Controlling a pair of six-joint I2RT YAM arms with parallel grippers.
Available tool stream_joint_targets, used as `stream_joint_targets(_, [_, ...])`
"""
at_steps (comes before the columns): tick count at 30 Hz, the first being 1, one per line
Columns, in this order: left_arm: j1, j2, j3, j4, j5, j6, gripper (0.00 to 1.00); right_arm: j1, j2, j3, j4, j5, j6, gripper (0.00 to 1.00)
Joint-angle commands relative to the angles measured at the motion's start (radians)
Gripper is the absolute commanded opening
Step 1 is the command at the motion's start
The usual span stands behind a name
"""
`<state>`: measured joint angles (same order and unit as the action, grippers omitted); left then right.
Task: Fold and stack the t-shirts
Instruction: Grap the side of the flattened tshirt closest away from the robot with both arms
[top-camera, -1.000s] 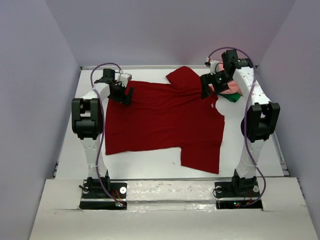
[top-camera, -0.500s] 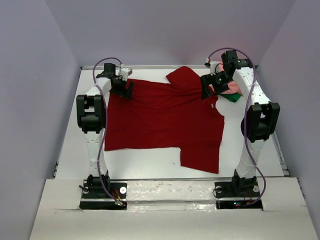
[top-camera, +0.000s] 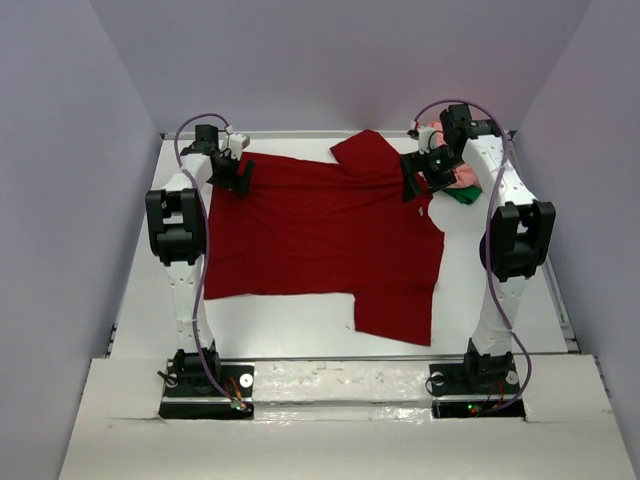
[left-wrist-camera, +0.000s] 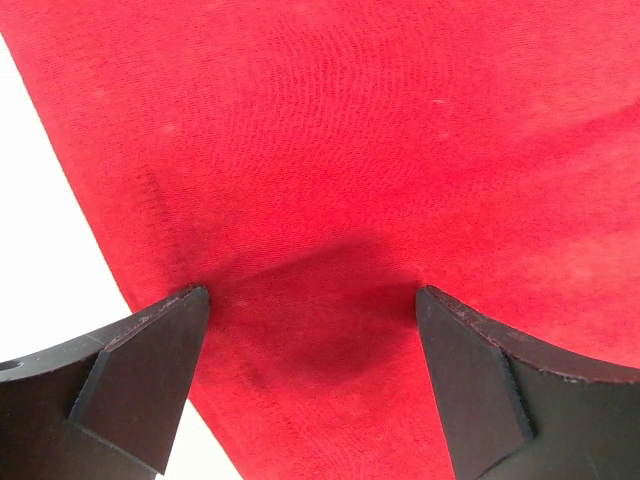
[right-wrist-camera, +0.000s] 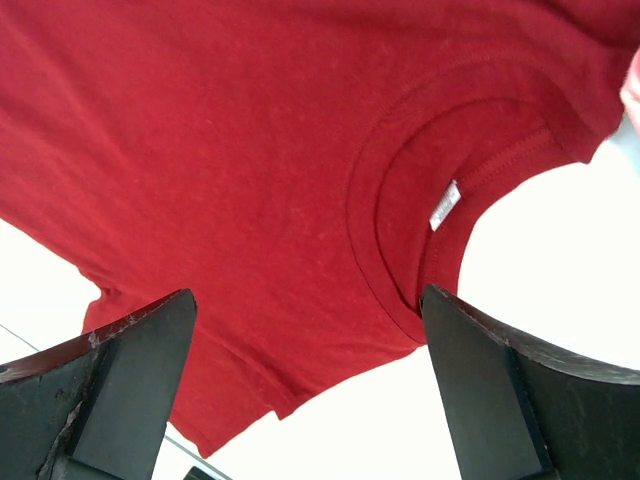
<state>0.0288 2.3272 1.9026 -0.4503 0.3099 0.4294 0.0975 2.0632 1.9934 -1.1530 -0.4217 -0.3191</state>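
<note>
Left gripper (top-camera: 237, 177) has gone farther back and left over the past second, toward the far left corner of the dark red shirt (top-camera: 320, 230); the shirt's left edge and near sleeve have also crept a little leftward. Right gripper (top-camera: 411, 183) has barely shifted.

Nearest: both arm bases at the front edge of the white table (top-camera: 290, 330).

Next out: the dark red shirt lies spread flat on the table, filling most of the middle. Its near sleeve (top-camera: 392, 318) points toward the bases, the hem is on the left and the neck on the right.

Farther: the left gripper sits over the shirt's far left corner, jaws wide apart with nothing between them. In the left wrist view both fingers (left-wrist-camera: 140, 370) are low over red cloth, with the shirt's edge and bare table showing at the left. I cannot tell whether they touch the cloth.

Same depth, right side: the right gripper hangs above the neck opening, fingers (right-wrist-camera: 130, 380) spread and empty. The collar (right-wrist-camera: 385, 250) and its white label (right-wrist-camera: 445, 205) lie flat below it.

Farthest: the far sleeve (top-camera: 365, 155) is bunched toward the back edge. A salmon pink shirt (top-camera: 464, 178) is heaped in the far right corner, with green fabric (top-camera: 462, 195) just beside it and close to the red shirt's shoulder.
</note>
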Motion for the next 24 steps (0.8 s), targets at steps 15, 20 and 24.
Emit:
stream_joint_targets(15, [0.043, -0.213, 0.010, -0.126, 0.063, -0.030, 0.99, -0.005, -0.057, -0.085, 0.021, 0.000, -0.041, 1.00])
stream_joint_targets(20, [0.030, -0.391, -0.051, -0.146, 0.072, -0.043, 0.99, -0.005, -0.175, -0.252, 0.062, 0.038, -0.043, 1.00])
stream_joint_targets(24, [0.023, -0.502, -0.123, -0.220, 0.074, -0.037, 0.99, -0.005, -0.287, -0.393, 0.137, 0.041, -0.038, 1.00])
